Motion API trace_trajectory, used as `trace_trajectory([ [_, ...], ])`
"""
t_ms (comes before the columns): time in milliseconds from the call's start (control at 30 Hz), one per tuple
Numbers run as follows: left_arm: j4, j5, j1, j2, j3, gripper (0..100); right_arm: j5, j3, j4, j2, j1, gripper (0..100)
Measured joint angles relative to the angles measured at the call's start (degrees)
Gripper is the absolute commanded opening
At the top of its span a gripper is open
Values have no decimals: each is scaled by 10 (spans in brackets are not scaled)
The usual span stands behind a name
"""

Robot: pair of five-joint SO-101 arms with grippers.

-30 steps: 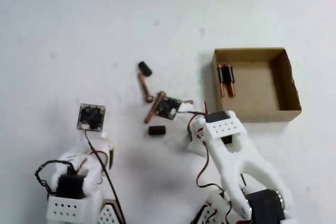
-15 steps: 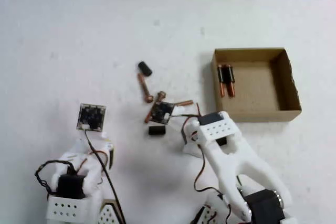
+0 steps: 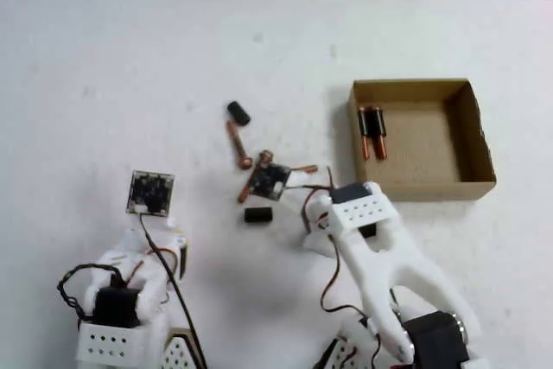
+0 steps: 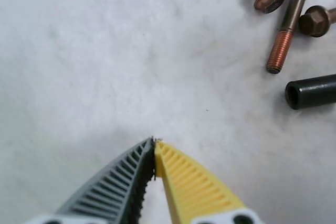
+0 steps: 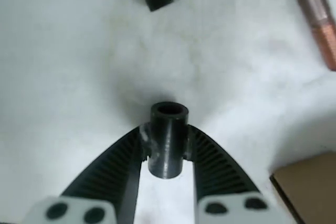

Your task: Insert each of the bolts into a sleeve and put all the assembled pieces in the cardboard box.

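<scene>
The right gripper [image 5: 167, 129] pinched a sleeve [image 5: 168, 150]; the left gripper [image 4: 154, 148] was pressed together, empty.
From above, I saw two assembled pieces [image 3: 372, 133] in the cardboard box [image 3: 413, 86] and loose bolts [image 3: 238, 144] on the table [image 3: 130, 49] near it. Left wrist: three bolts lay beyond the closed tips. Right wrist: the sleeve sat between both fingers.

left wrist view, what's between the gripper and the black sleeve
Bare white table, seen in the left wrist view: nothing lies between the shut left gripper and the black sleeve.
</scene>
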Motion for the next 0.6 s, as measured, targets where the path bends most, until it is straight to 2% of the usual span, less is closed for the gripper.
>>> trace_trajectory([
  [200,-17,-15,0,0,0,23,-4,-14,1,-91,22,16],
  [467,-30,-228,0,0,0,23,-126,-14,42,-296,25,16],
  [600,-30,-278,0,0,0,23,-187,-13,45,-375,26,17],
])
